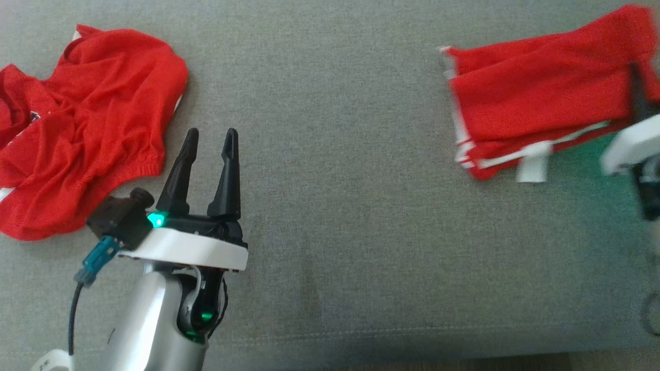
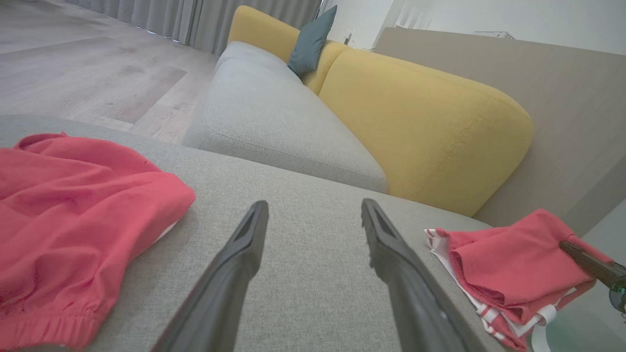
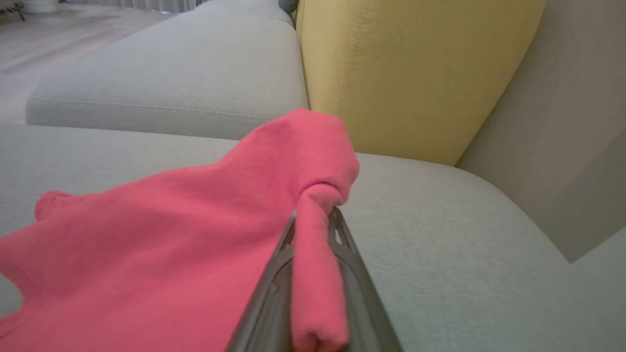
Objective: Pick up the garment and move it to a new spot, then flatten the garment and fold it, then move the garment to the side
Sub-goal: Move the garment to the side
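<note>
The garment [image 1: 536,103] is red with white stripes, lying folded at the far right of the grey seat, blurred in the head view. My right gripper [image 1: 638,90] is at its right edge. In the right wrist view a bunched fold of the garment [image 3: 171,234] is pinched between the fingers of the right gripper [image 3: 315,215], which is shut on it. My left gripper [image 1: 209,136] stands open over bare cushion, well left of the garment, with nothing between its fingers. The left wrist view shows the left gripper [image 2: 313,210] open and the folded garment [image 2: 508,259] at its lower right.
A second red garment [image 1: 87,129] lies crumpled at the far left, just beside my left gripper. The grey seat [image 1: 335,154] spreads between the two. Behind it stand a yellow back cushion [image 2: 420,127], a teal pillow [image 2: 310,41] and wooden floor [image 2: 73,73].
</note>
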Motion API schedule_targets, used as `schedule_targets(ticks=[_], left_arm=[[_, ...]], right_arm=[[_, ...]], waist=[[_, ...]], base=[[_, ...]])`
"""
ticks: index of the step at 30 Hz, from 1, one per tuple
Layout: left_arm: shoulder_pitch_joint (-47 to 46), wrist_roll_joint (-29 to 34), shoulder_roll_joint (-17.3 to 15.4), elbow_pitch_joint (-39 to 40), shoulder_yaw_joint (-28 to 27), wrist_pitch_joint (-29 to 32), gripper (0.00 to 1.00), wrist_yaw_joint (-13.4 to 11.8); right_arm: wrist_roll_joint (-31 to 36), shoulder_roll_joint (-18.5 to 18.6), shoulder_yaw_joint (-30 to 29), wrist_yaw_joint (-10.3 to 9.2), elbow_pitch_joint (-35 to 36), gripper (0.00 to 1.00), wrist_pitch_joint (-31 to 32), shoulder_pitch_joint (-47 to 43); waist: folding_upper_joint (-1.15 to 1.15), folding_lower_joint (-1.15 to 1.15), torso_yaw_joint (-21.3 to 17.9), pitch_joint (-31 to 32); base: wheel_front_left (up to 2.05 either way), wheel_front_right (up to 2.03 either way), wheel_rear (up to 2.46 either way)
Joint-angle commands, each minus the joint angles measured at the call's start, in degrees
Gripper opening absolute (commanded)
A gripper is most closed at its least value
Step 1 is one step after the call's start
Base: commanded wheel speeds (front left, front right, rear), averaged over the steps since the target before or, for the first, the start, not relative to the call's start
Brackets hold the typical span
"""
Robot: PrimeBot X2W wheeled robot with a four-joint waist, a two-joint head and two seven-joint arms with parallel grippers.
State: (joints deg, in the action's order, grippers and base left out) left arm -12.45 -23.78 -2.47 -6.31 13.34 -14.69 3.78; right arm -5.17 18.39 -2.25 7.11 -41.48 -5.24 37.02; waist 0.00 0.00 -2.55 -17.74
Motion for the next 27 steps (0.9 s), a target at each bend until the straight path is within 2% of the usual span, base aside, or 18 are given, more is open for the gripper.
schedule_targets(ticks=[1, 4, 9, 20, 21, 22, 23, 27], left_arm=[[-2.3, 0.1, -0.4, 2.0, -2.0, -0.3, 1.0, 0.4], [-2.5, 0.0, -0.4, 1.9, -1.9, -0.3, 1.0, 0.6], [-2.5, -0.2, -0.4, 1.8, -2.4, -0.3, 1.0, 0.8], [-2.4, 0.1, -0.4, 1.6, -3.0, -0.3, 1.0, 0.9], [-2.3, 0.1, -0.4, 1.5, -2.9, -0.3, 1.0, 0.9], [-2.3, 0.1, -0.4, 1.4, -2.9, -0.3, 1.0, 0.9], [-2.3, 0.1, -0.4, 1.4, -2.9, -0.3, 1.0, 0.9], [-2.1, -0.2, -0.4, 1.0, -2.7, -0.3, 1.0, 0.8]], right_arm=[[0.3, 2.6, -0.2, 0.37, 2.5, 0.0, 0.6, 1.2], [0.3, 5.9, -2.0, 0.37, 3.8, 0.0, 1.9, 1.2], [-0.1, 8.4, -4.9, 0.37, 5.6, 0.0, 3.3, 0.8], [-1.5, 8.4, -5.9, 0.37, 8.4, 0.0, 4.9, -0.6], [-1.6, 8.1, -6.1, 0.37, 8.5, 0.07, 5.0, -0.6], [-1.8, 7.8, -6.1, 0.37, 8.8, 0.45, 5.1, -0.7], [-2.1, 7.5, -6.1, 0.37, 9.0, 1.0, 5.3, -0.8], [-2.3, 6.9, -6.0, 0.37, 9.8, 1.0, 5.7, -0.8]], waist=[[0.0, 0.0, 0.0, -0.4], [0.0, 0.0, 0.2, -0.7], [0.0, 0.0, 0.6, -0.9], [0.0, 0.0, 0.7, -0.7], [0.0, 0.0, 0.6, -0.6], [0.0, 0.0, 0.6, -0.5], [0.0, 0.0, 0.6, -0.3], [0.0, 0.0, 0.6, 0.6]], base=[[0.0, 0.0, 0.0], [0.0, 0.0, 0.0], [0.0, 0.0, 0.0], [0.0, 0.0, 0.0], [0.0, 0.0, 0.0], [0.0, 0.0, 0.0], [0.0, 0.0, 0.0], [0.0, 0.0, 0.0]])
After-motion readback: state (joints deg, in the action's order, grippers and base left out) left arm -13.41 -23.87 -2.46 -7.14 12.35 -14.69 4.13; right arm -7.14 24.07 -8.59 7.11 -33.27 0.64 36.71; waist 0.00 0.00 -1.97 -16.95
